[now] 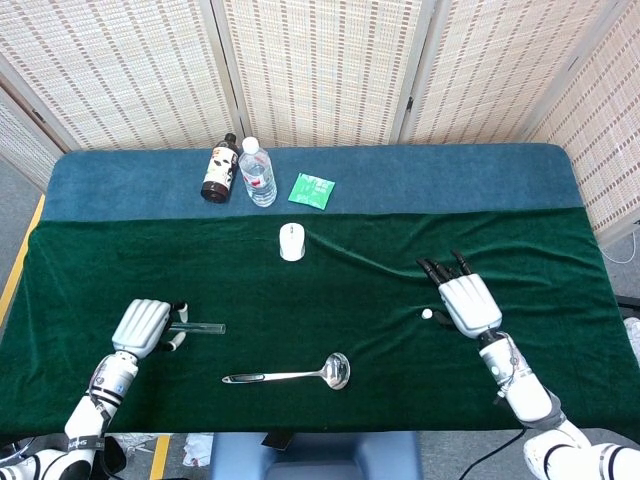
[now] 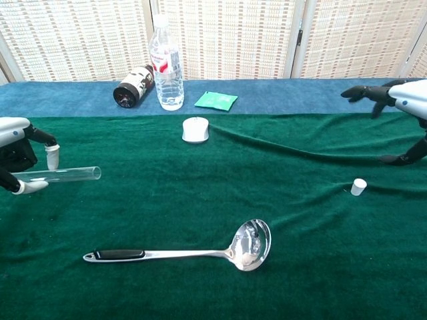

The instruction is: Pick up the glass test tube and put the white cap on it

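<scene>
The desk [image 1: 330,180], under its green cloth, was soft and rumpled, and I judged that the main hazard: the white cap [image 2: 359,187] stood small and loose on the nap, and a clumsy approach could have tipped it or rolled it into a fold. It stood apart from my right hand [image 2: 403,93], untouched. My right hand hovered above and just beyond the cap, palm down, fingers spread and holding nothing, so the cap was not yet picked up.

My left hand [image 2: 17,157] held the glass test tube [image 2: 63,175] at its closed end, lifted off the cloth, lying roughly level with the open mouth pointing toward the middle of the desk. I judged the hold shallow; smooth glass held by the tip could have slipped or swung when the cap was pressed on. The ladle [image 2: 193,251] lay between us, near enough to be knocked.
</scene>
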Robot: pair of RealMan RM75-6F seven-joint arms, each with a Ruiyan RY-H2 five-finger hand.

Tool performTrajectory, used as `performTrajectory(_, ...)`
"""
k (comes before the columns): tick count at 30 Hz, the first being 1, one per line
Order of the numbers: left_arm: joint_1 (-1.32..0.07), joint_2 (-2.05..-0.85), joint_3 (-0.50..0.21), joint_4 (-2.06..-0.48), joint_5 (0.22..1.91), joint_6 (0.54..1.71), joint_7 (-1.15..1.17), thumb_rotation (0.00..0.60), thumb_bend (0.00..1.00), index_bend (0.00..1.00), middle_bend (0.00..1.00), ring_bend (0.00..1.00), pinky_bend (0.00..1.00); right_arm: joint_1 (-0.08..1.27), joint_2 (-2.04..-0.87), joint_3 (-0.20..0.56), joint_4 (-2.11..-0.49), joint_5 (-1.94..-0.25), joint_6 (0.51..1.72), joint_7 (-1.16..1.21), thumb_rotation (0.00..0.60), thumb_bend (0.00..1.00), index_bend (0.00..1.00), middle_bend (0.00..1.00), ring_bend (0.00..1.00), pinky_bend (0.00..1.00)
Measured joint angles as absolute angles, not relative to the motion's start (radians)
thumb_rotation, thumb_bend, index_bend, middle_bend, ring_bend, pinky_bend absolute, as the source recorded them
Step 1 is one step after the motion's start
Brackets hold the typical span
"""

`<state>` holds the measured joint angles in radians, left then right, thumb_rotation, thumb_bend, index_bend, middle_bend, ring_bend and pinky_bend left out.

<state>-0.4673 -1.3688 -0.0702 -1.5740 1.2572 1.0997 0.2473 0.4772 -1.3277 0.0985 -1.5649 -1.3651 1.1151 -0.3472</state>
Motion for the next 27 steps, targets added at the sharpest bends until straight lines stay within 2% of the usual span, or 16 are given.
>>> performTrajectory(3,-0.465,-1.366,-0.069,-1.582,1.256,1.103,0.254,0.600,0.51,0.65,0.98,0.91,0.88,0.475,-1.311,0.086,-1.572,-1.370,1.117,-0.394,0.600,0.31,0.26,0.78,0.97,0.79)
performTrajectory(7,-0.462,-1.362,-0.067,-1.592,1.258,1.109,0.258,0.600,0.51,0.65,0.98,0.91,0.88,0.478,-1.308,0.081,-1.568,-1.336,1.084,-0.399,0.600,0.31,0.33,0.88,1.00,0.91)
performTrajectory(15,-0.460,-1.358,-0.063,-1.603,1.250,1.106,0.274,0.600,0.51,0.65,0.98,0.91,0.88,0.497,-1.369,0.077,-1.467,-1.303,1.028,-0.376,0.600,0.31,0.41,0.94,1.00,0.99)
performTrajectory(27,-0.462,-1.368,-0.059,-1.593,1.241,1.092,0.278,0.600,0.51,0.65,0.98,0.91,0.88,0.521,-1.444,0.070,-1.370,-1.282,0.981,-0.351,0.600,0.31,0.44,0.95,1.00,0.99)
